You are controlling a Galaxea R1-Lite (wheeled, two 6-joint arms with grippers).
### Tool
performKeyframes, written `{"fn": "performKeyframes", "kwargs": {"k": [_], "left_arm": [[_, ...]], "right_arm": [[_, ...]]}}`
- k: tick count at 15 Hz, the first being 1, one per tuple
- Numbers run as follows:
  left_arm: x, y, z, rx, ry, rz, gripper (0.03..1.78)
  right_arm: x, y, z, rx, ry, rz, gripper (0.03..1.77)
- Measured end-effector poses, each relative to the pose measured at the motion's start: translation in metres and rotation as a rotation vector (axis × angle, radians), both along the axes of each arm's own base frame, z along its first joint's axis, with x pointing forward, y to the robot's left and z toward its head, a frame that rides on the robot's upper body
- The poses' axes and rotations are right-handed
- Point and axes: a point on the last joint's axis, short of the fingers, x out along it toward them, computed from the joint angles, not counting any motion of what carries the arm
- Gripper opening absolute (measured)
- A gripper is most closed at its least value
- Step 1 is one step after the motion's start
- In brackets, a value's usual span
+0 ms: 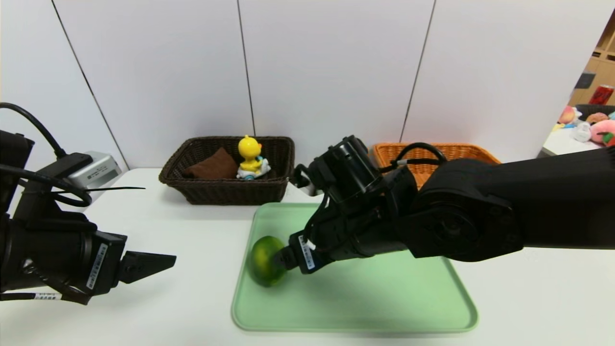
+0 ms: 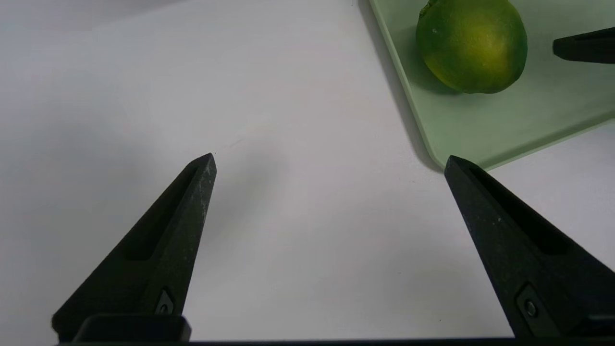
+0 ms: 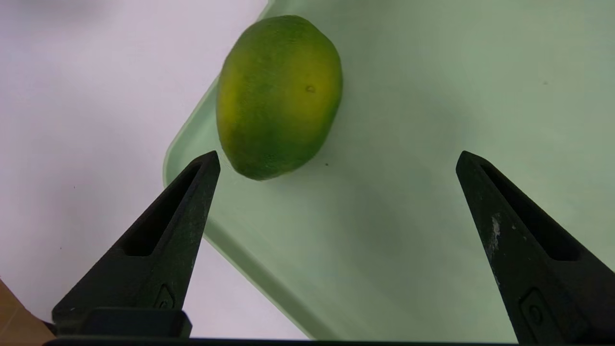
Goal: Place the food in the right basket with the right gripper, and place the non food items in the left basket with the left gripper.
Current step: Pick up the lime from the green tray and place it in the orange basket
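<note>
A green citrus fruit (image 1: 265, 260) (image 3: 278, 96) (image 2: 472, 44) lies near the left edge of the pale green tray (image 1: 384, 298). My right gripper (image 1: 283, 262) (image 3: 338, 161) hovers low over the tray just right of the fruit, open, with the fruit a little beyond its tips and nothing between its fingers. The left gripper (image 1: 163, 262) (image 2: 330, 161) stands open over bare table to the tray's left. In the dark brown left basket (image 1: 192, 192) sit a yellow duck toy (image 1: 251, 158) and a brown cloth (image 1: 211, 166). The orange right basket (image 1: 475, 154) stands behind the right arm.
A silver-grey box (image 1: 98, 168) is mounted on the left arm. White wall panels rise close behind the baskets. A side table with plush toys (image 1: 593, 127) is beyond the right edge. The right arm covers most of the orange basket's inside.
</note>
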Motion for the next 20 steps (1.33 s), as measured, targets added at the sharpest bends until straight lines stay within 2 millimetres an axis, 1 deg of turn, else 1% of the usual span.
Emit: {"fn": "performKeyframes", "kwargs": {"k": [3, 7, 10, 12, 15, 20], "left_arm": [[-0.003, 0.001, 0.0, -0.002, -0.005, 0.002, 1.69], [-0.006, 0.005, 0.0, -0.003, -0.009, 0.022, 1.69], [-0.009, 0.008, -0.001, -0.005, -0.011, 0.031, 1.69], [-0.011, 0.008, -0.002, -0.006, -0.012, 0.032, 1.69], [-0.015, 0.009, -0.003, -0.007, -0.013, 0.033, 1.69], [-0.018, 0.01, -0.004, -0.01, -0.015, 0.03, 1.69]], "right_arm": [[-0.004, 0.016, -0.003, -0.007, -0.015, 0.013, 1.7], [-0.007, 0.03, -0.001, 0.018, -0.014, 0.018, 1.7], [-0.005, 0.04, -0.002, 0.006, -0.04, 0.0, 1.7], [-0.007, 0.045, -0.003, -0.02, -0.034, 0.0, 1.7], [-0.004, 0.05, -0.007, -0.048, -0.048, -0.014, 1.7], [-0.001, 0.057, -0.021, -0.078, -0.038, -0.016, 1.7]]}}
